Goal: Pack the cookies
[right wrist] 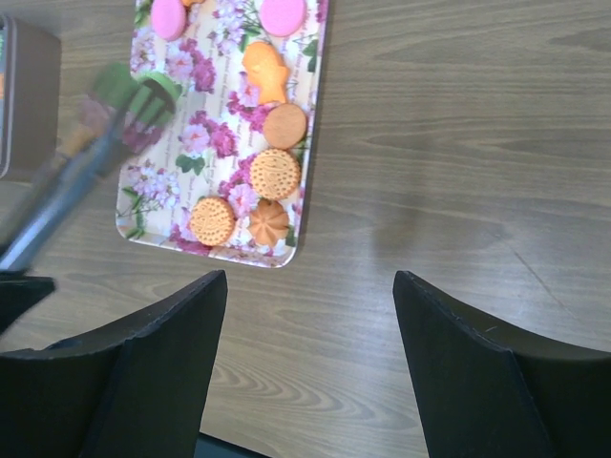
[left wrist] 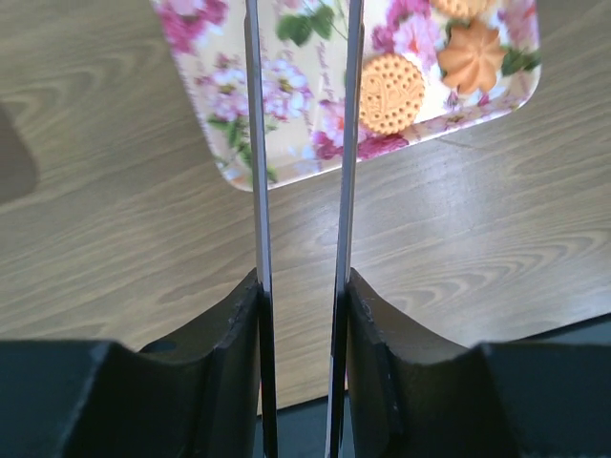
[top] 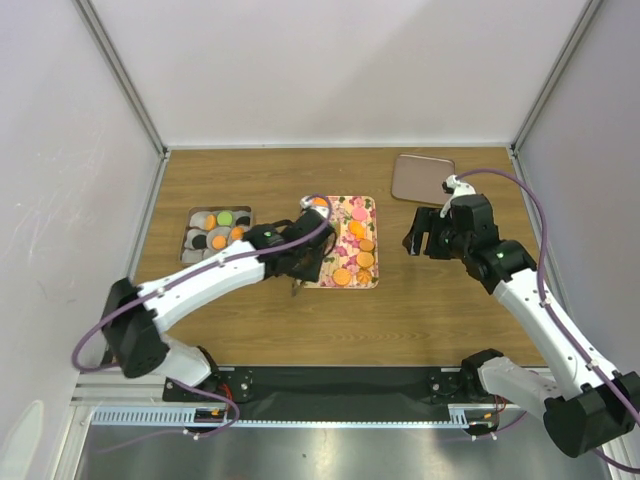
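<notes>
Cookies lie on the flowered tray (top: 373,204): orange ones (top: 342,276) at its near end, pink ones (top: 357,212) farther back. In the right wrist view I see orange cookies (right wrist: 274,174) and pink ones (right wrist: 283,13). My left gripper (top: 300,255) is shut on metal tongs (left wrist: 260,172), over the tray's near left corner (left wrist: 234,172). The tongs' tips are out of the left wrist view. In the right wrist view the blurred tongs (right wrist: 67,191) hold a green cookie (right wrist: 143,93) above the tray's left side. My right gripper (top: 425,240) is open and empty, right of the tray.
A metal tin (top: 190,215) with white paper cups and several orange, green and black cookies stands left of the tray. Its lid (top: 420,178) lies at the back right. Walls and frame posts close in the table on three sides.
</notes>
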